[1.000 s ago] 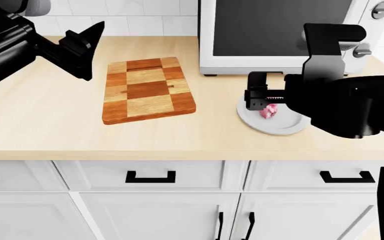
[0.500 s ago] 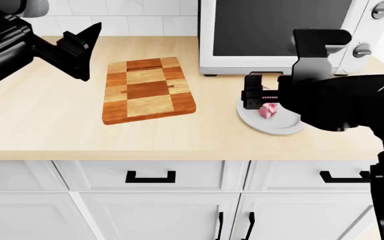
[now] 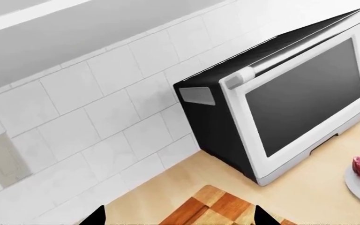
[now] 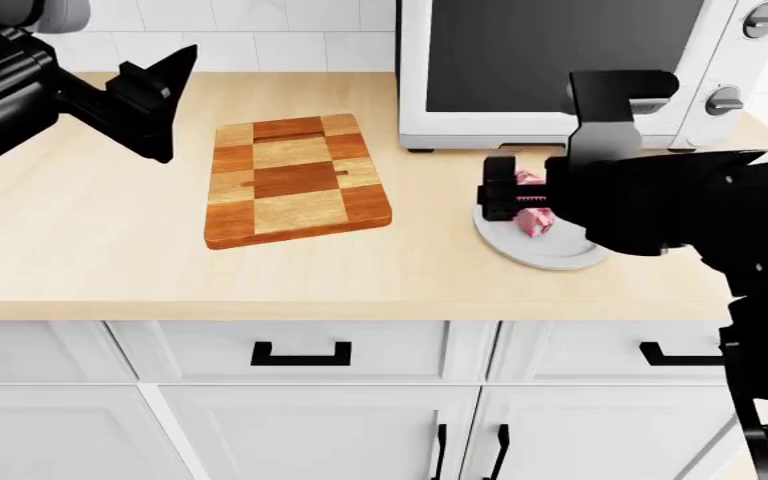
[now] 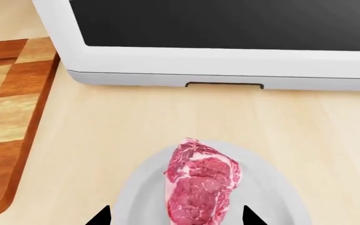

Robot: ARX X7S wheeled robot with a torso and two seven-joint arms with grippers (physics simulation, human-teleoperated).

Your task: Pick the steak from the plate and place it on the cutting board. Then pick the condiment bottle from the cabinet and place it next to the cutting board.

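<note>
Beige countertop (image 4: 117, 260) carries a toaster oven (image 4: 558, 70) just behind the plate (image 4: 544, 250), where the right hand (image 4: 518, 195) is spread around the steak (image 5: 200, 183).

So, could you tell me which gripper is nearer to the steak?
The right gripper: it hangs over the steak on the plate. The left gripper is far off, beyond the cutting board.

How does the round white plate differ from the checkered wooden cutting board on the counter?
The round light-grey plate is plain, while the rectangular wooden cutting board shows a checker of reddish-brown and tan blocks. The plate carries the marbled pink-red steak; nothing lies on the cutting board. The right gripper hangs over the plate, whereas the left gripper sits off beside the cutting board. Both lie flat on the pale countertop before the white oven.
</note>
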